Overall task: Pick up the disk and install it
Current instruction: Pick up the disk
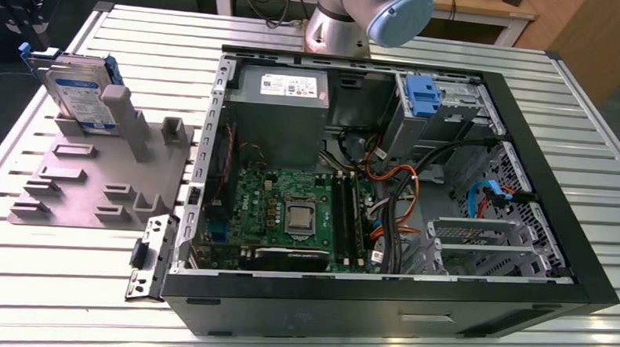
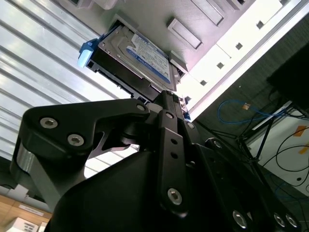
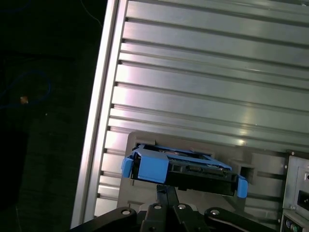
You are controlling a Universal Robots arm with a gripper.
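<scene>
Slatted table (image 1: 75, 289): disk (image 1: 78, 93) stands on edge in fixture (image 1: 90, 187), probably to leave its edges free for grasping, beside open case (image 1: 389, 291). Gripper (image 3: 166, 191) faces it, apart; closed, holding nothing.

1. Disk (image 1: 78, 93) standing upright in grey fixture (image 1: 79, 187), top edge sitting free, open air above.
2. Grey post (image 1: 117, 110) crowding its face toward the exterior view's right.
3. Cables (image 1: 396, 185) crossing inside open case (image 1: 388, 301), beside drive cage (image 1: 444, 105).
</scene>
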